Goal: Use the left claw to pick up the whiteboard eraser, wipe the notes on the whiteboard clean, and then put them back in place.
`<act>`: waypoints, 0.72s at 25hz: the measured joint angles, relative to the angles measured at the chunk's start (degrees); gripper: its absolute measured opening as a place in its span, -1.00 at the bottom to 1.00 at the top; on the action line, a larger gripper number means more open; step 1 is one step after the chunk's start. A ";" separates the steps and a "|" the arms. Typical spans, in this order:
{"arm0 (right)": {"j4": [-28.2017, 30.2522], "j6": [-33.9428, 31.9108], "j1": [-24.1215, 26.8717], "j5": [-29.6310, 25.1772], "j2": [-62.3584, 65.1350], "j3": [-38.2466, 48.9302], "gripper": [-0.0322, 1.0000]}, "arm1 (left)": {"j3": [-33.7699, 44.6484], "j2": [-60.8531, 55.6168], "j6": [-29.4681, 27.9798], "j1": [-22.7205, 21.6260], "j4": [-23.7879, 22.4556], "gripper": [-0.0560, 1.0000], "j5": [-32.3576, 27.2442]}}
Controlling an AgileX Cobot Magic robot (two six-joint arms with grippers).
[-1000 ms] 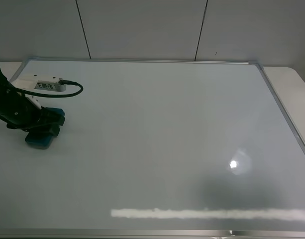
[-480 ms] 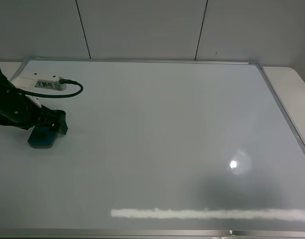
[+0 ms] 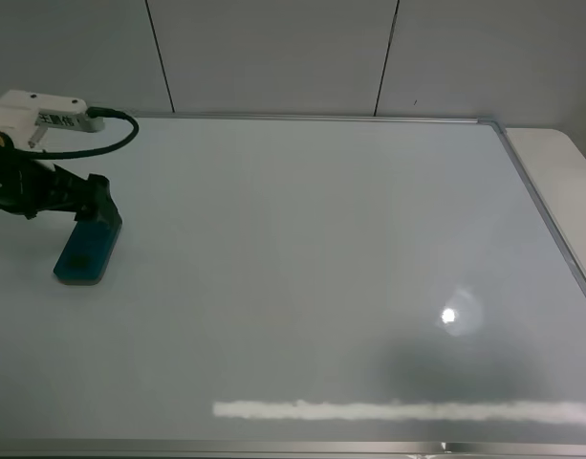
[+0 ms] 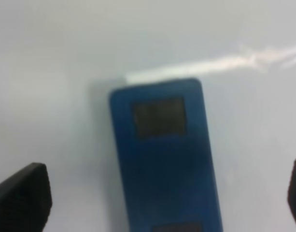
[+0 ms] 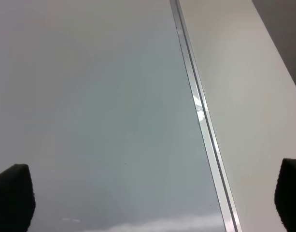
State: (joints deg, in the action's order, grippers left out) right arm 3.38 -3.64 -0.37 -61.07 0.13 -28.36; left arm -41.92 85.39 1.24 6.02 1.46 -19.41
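Nearest the bottom edge of the whiteboard (image 3: 312, 287) a pale streak of reflected light lies just above the silver frame, with a small bright glare spot over toward the right; both sit exactly where they did a second ago. The board's surface is plain white all over, and I can make out no red marks on it.

Further up on the left side, the whiteboard eraser (image 3: 86, 251) lies flat on the board, its long side running away from me at a slight slant. A second ago the pincer was clamped around it; now it lies free. In the left wrist view the eraser (image 4: 164, 154) shows as a blurred blue block between two dark fingertips (image 4: 22, 195), which stand wide apart and well clear of its sides.

Just beyond the eraser, the left claw (image 3: 92, 196) has risen and drawn back toward the board's far left corner, its jaws spread, its tip hanging just over the eraser's far end. Its white labelled box (image 3: 39, 110) with the black cable (image 3: 106, 142) now sits higher than before, against the wall.

On the right, the other pincer's fingertips (image 5: 12, 195) stand apart over the board's frame.
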 joint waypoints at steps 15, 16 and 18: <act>0.00 0.00 0.00 0.00 0.00 0.00 0.98 | 0.04 -38.16 0.10 -0.07 -4.08 0.98 -24.91; 0.00 0.00 0.00 0.00 0.00 0.00 0.98 | 0.04 -41.62 0.10 -0.07 -4.14 0.98 -26.53; 0.00 0.00 0.00 0.00 0.00 0.00 0.98 | 0.04 -48.18 0.10 -0.07 -4.18 0.98 -28.70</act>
State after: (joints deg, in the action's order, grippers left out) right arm 3.38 -3.64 -0.37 -61.07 0.13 -28.36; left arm -41.87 37.21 1.35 5.95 -2.72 -48.11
